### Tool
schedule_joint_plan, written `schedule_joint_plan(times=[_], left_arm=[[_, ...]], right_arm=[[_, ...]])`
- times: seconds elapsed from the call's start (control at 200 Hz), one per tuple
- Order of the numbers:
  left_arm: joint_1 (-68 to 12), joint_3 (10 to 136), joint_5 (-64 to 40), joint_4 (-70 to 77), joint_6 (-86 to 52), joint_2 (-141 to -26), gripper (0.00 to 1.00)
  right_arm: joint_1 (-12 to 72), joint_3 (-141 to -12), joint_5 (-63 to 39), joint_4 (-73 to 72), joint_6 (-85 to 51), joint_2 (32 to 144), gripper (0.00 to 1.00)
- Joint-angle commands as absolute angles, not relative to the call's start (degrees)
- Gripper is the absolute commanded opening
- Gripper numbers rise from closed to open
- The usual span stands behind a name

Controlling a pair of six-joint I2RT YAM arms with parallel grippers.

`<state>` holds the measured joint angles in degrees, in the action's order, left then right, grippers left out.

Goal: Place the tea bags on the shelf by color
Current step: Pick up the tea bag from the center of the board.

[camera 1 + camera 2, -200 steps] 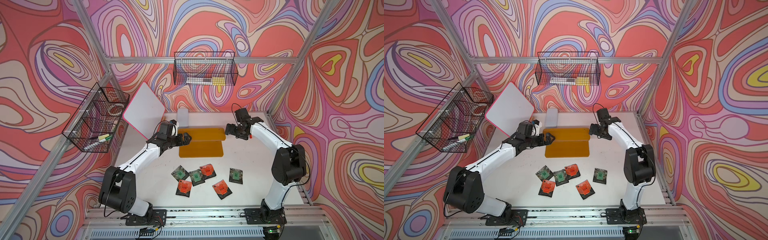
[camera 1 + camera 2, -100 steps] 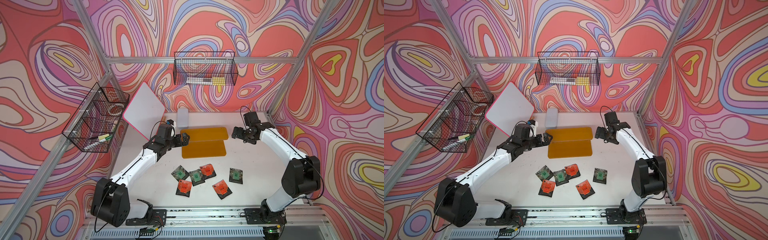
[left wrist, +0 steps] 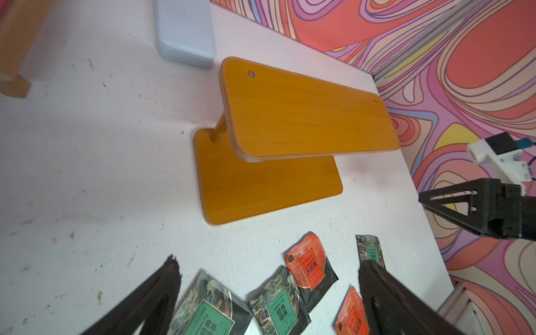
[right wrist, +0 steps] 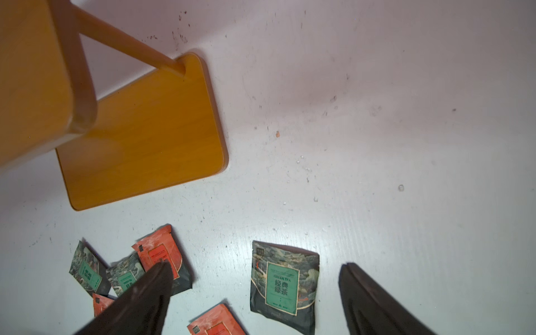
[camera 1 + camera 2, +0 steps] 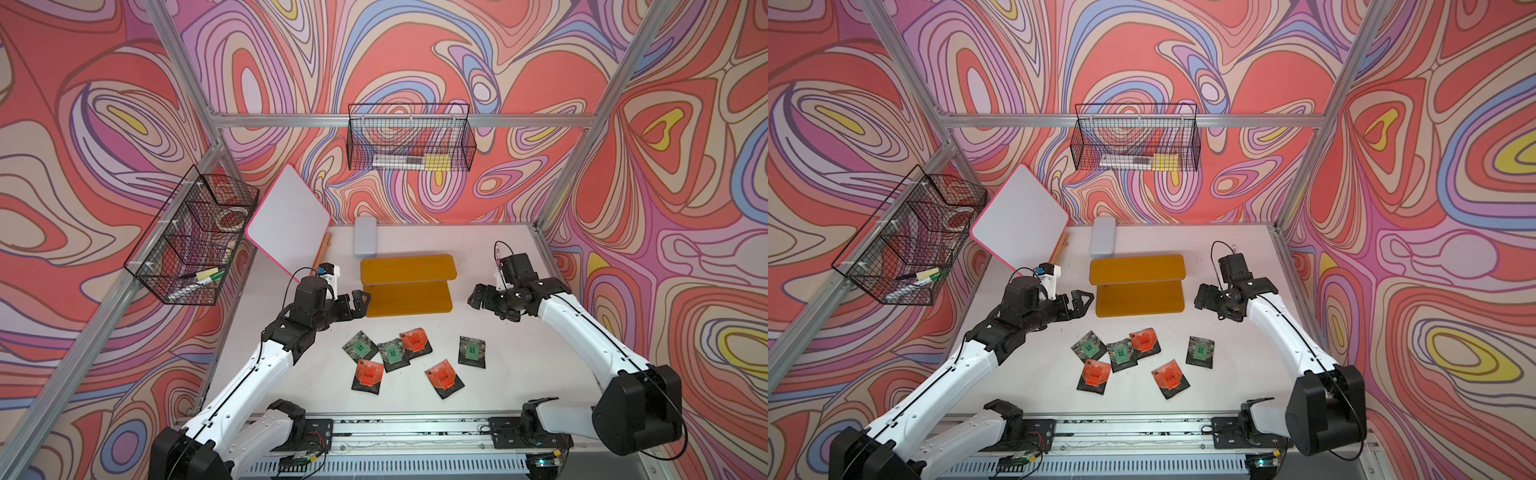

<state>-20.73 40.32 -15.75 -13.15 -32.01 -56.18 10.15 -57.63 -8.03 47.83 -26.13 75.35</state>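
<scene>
Six tea bags lie flat on the white table [image 5: 519,257], in a loose cluster on the near side of the shelf [image 5: 408,269]. The left green tea bag [image 5: 360,346], the middle green tea bag [image 5: 392,354] and the far orange tea bag [image 5: 415,341] form a row, touching or overlapping at their edges. The near-left orange tea bag [image 5: 367,375] lies against the middle green one. The near-right orange tea bag [image 5: 444,378] and the right green tea bag [image 5: 471,351] lie apart from the rest.

The shelf is two mustard-yellow boards, the far one higher and the near one low on the table.

The left pincer [image 5: 360,302] hangs just left of the lower board's left end, its jaws spread wide and holding nothing. The cluster lies nearer and to its right. The right pincer [image 5: 477,296] hangs to the right of the shelf, also spread wide and holding nothing. The right green tea bag lies on the table on its near side, and in the right wrist view that bag shows between the two fingers [image 4: 150,290].

The far wire basket [image 5: 361,141] on the back wall holds a marker and a yellow pad. The left wire basket [image 5: 178,266] on the side wall is split into compartments. A roll of tape sits in a far one, and a green-capped marker and a pale yellow pad in the nearest. A pale grey box [image 5: 365,236] lies shut just beyond the shelf, so what it holds cannot be seen. A whiteboard [image 5: 289,220] leans at the far left.
</scene>
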Motion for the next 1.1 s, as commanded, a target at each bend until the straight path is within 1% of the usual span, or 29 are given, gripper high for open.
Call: schedule_joint_plan(times=[0.0,0.145,0.26,0.336,0.391,0.471,0.711,1.097], left_arm=[[-22.52,38.57,-19.40,-13.02,-33.93,-54.36,0.99],[-27.23,37.51,-17.49,-12.34,-34.91,-54.41,0.99],[-30.80,35.46,-15.53,-9.09,-36.33,-54.70,0.99],[-32.66,33.95,-14.19,-6.78,-37.16,-54.84,0.99],[-33.68,33.15,-13.28,-5.58,-37.59,-54.88,0.99],[-34.22,32.77,-13.18,-4.85,-38.05,-55.32,0.99],[-34.63,32.78,-13.75,-4.56,-37.79,-56.51,0.99],[-35.22,32.08,-13.76,-3.88,-38.67,-56.52,0.99]], right_arm=[[10.11,-55.29,-9.92,50.41,-27.66,74.79,0.91],[10.11,-52.05,-10.02,51.49,-28.63,73.81,0.89],[10.11,-49.41,-10.31,51.28,-29.97,72.38,0.87],[10.11,-47.69,-11.97,50.34,-30.63,72.38,0.82],[10.11,-46.75,-12.60,50.10,-31.11,72.88,0.81],[10.11,-45.62,-13.65,49.51,-31.72,73.30,0.76],[10.52,-42.98,-14.43,48.08,-35.18,73.64,0.72],[11.89,-38.91,-15.42,43.27,-37.75,76.26,0.72]])
